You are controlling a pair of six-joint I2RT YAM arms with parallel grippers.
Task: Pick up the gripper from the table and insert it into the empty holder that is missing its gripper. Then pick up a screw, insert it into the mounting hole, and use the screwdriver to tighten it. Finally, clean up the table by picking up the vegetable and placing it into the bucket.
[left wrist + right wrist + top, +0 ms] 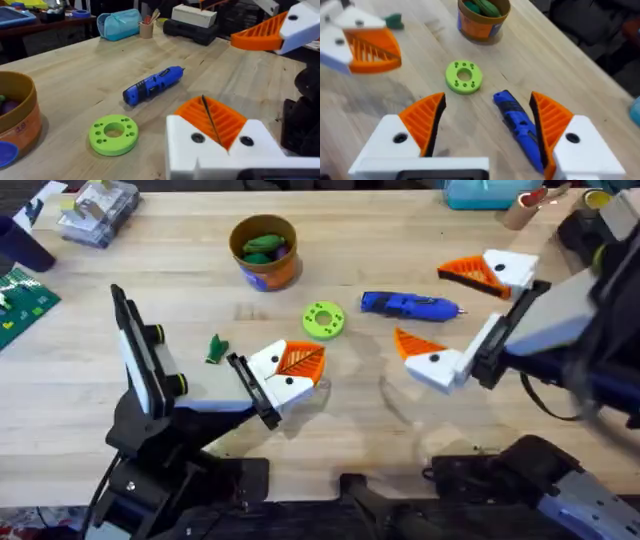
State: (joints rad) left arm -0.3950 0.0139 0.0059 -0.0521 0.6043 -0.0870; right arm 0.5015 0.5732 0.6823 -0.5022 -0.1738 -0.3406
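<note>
I see my right gripper (pixel 485 132) spread wide over the table, its two orange-faced fingers (pixel 422 122) well apart, and the screwdriver (pixel 520 125) lies on the wood just beside the inner face of one of them, partly in the gap. From overhead the screwdriver (pixel 408 304) sits just beyond the right gripper (pixel 455 330), to the right of the green disc (pixel 323 320). My left gripper (pixel 290 370) hovers near the disc with its pads pressed together, nothing between them. The vegetable (pixel 216 349) lies on the table just to the left of it. The bucket (pixel 265 250) stands farther back, already holding green pieces.
</note>
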